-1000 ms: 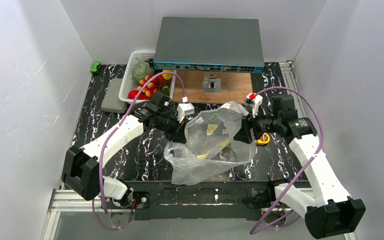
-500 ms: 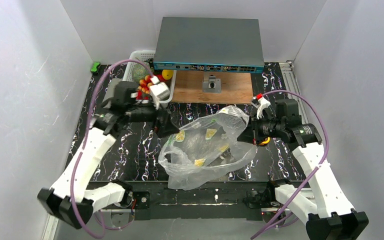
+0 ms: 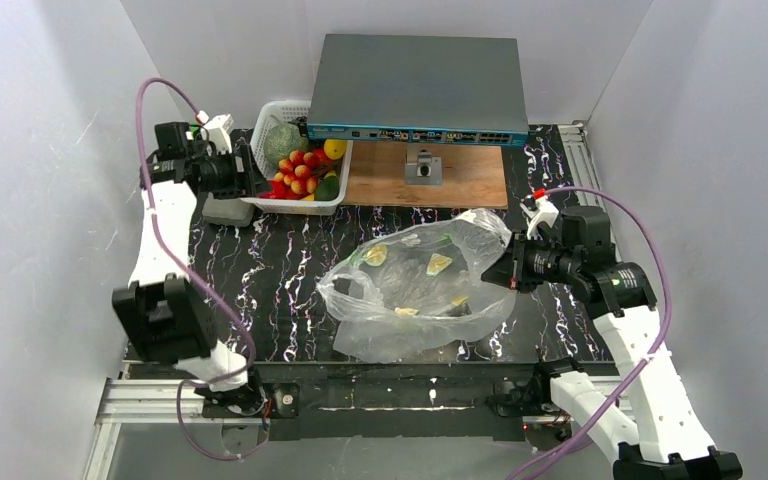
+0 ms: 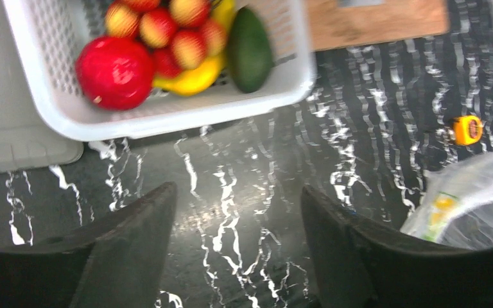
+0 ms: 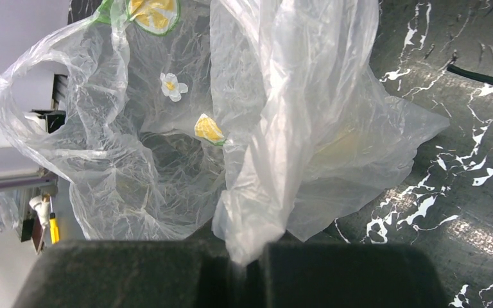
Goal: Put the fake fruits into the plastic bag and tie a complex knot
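Loading step, nothing picked up yet

Top view: right hand (image 3: 508,272) clamps the edge of the thin clear flower-and-lemon-print plastic bag (image 3: 410,300) on the black marbled counter (image 3: 280,280); left hand (image 3: 240,178) sits beside the white lattice plastic basket (image 3: 295,205) of glossy fake fruits (image 3: 305,170). Left wrist: fingers (image 4: 128,250) spread, nothing between them, basket just ahead. Right wrist: bag fold pinched tight. Next, I'd guess: reach in, grab one fruit.
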`<state>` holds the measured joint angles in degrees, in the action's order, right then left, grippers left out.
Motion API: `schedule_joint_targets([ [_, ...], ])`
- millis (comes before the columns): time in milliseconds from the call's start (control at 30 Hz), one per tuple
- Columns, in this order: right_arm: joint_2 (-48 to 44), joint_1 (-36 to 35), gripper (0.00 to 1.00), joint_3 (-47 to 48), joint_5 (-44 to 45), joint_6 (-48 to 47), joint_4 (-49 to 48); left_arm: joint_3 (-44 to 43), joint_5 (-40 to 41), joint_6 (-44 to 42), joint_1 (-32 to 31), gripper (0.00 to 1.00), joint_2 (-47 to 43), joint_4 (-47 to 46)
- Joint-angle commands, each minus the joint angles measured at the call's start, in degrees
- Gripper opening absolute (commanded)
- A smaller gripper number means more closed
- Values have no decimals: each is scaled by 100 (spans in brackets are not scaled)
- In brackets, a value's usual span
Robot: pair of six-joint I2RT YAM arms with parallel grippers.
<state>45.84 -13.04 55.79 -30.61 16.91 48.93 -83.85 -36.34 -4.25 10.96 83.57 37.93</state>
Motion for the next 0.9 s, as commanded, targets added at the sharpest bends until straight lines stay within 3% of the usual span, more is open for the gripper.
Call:
schedule_joint_targets([
  [0, 50, 12, 1, 190, 307, 144, -340, -460, 272, -239, 42, 62, 800, 309],
  [267, 212, 49, 1, 342, 362, -39, -471, -1093, 633, -291, -148, 39, 2143, 119],
  [600, 475, 56, 1, 490, 212, -677, -461, -1542, 1158, -724, -453, 31, 3056, 629],
  [867, 417, 56, 1, 553, -64, -940, -152, -630, 1359, -1191, -471, 27, 2377, 1360],
])
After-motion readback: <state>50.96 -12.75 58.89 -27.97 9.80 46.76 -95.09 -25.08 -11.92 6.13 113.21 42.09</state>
